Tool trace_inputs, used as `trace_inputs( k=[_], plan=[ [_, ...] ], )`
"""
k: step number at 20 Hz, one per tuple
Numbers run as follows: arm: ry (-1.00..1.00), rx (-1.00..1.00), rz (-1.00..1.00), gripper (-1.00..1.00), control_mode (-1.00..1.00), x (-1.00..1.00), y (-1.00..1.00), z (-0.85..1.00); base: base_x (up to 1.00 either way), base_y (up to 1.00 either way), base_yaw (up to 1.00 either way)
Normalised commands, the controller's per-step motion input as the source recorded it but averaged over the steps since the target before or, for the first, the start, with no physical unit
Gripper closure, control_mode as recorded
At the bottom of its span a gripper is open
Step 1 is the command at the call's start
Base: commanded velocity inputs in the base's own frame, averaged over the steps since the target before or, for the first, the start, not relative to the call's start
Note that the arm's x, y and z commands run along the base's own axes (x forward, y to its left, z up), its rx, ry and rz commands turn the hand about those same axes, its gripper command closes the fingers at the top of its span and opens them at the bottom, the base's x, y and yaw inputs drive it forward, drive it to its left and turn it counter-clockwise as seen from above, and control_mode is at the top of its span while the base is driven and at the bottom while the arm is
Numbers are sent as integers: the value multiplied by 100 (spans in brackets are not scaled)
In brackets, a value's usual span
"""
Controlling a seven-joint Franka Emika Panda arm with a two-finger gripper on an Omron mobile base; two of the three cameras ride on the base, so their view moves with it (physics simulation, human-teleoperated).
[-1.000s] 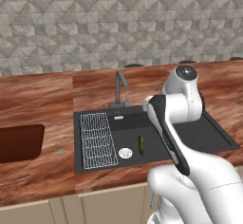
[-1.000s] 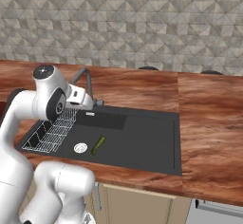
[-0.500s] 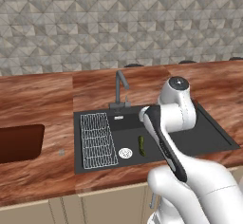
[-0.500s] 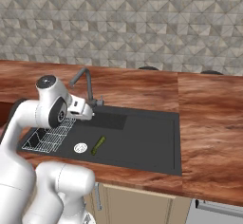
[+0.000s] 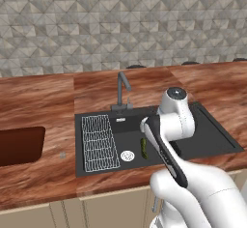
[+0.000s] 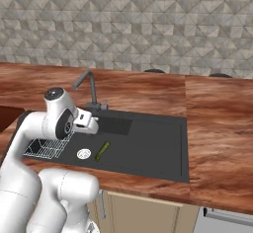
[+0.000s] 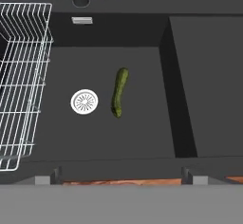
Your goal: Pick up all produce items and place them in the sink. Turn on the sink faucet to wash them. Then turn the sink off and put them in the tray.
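Observation:
A small dark-green cucumber [image 7: 119, 92] lies on the floor of the black sink [image 7: 142, 133], just right of the round silver drain [image 7: 84, 101]. My gripper [image 7: 122, 176] hangs above the basin's near side, open wide with nothing between its fingers, looking down at the cucumber from a little above. From the right base camera the gripper [image 6: 89, 124] sits over the sink's left part, up and left of the cucumber [image 6: 103, 151]. The faucet [image 5: 123, 89] stands at the sink's back edge. The reddish-brown tray [image 5: 19, 145] rests on the counter far left.
A white wire rack [image 7: 19, 85] fills the sink's left end. A raised flat black panel [image 7: 209, 85] forms its right part. Wood countertop [image 6: 217, 128] surrounds the sink, and a tiled wall rises behind. A tiny grey speck [image 5: 61, 154] lies between tray and sink.
The arm has come down and toward the basin, bringing the hand lower over the sink. The jaws stayed open, and the cucumber has not moved.

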Motion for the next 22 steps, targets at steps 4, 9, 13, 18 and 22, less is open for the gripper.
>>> trace_inputs(
  k=[4, 9, 13, 18, 22],
  plan=[
    [8, 0, -3, -100, -100, 15, 0, -35, 0, 0, 0],
    [6, 0, -2, -100, -100, 32, 0, -30, 0, 0, 0],
    [5, 1, 0, -100, -100, 29, 0, -30, 0, 0, 0],
    [6, 1, 0, -100, -100, 26, 0, -28, 0, 0, 0],
    [5, 2, 0, -100, -100, 28, -2, -24, 0, 0, 0]
  ],
)
